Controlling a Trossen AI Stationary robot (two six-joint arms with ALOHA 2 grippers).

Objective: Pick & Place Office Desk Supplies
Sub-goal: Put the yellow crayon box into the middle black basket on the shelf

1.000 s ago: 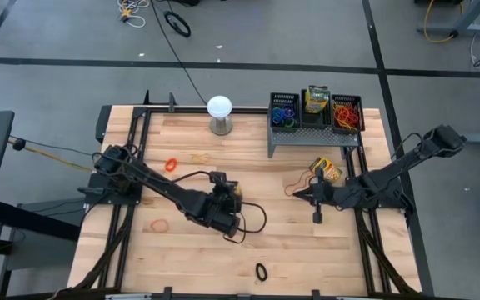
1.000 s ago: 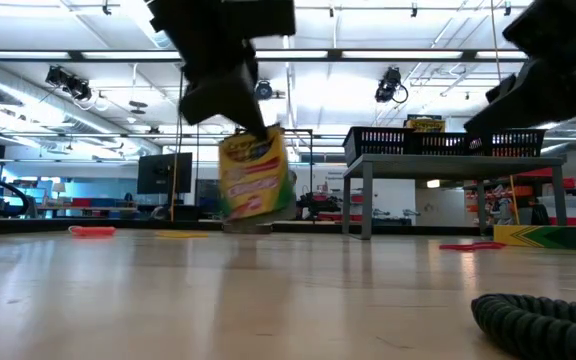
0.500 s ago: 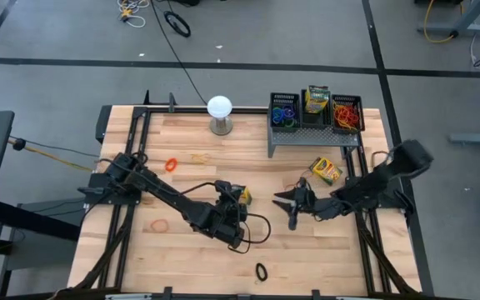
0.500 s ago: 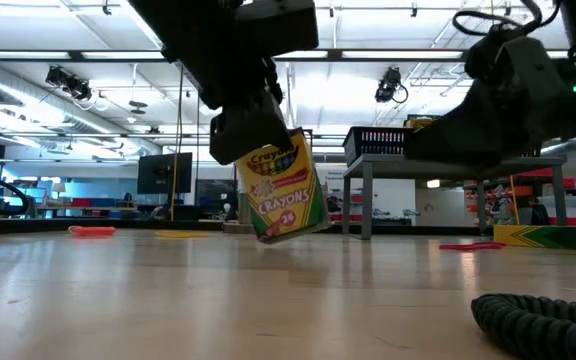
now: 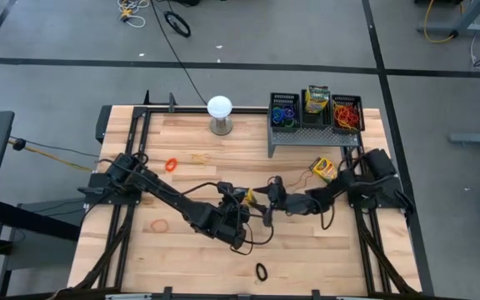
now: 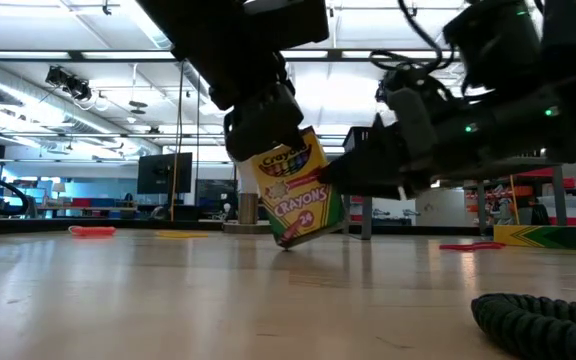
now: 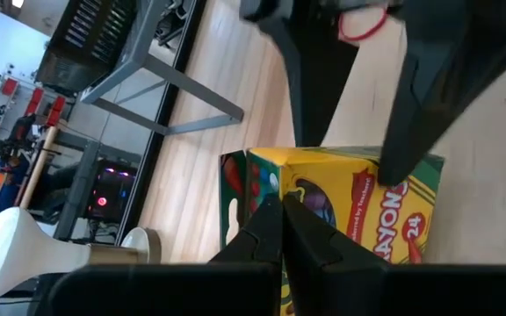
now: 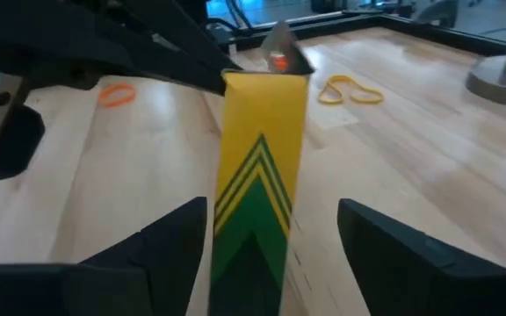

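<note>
While the left arm reaches in a long diagonal from the desk's left edge toward its middle, the left gripper has its fingers clamped on the top of a crayon box, which hangs tilted with one lower corner at the wooden desk. From the right edge the right arm stretches low across the planks, and the right gripper sits at the same box with its fingers spread wide on either side of it; whether they touch it cannot be told. That box is yellow and green cardboard with chevron stripes on its narrow side, and its face reads "CRAYONS 24". A second crayon box lies flat near the right edge, beside the grey riser at the back edge. On the riser stand three black mesh bins, holding coloured rubber bands and another crayon box. An orange rubber band lies left of centre, a black one near the front edge.
</note>
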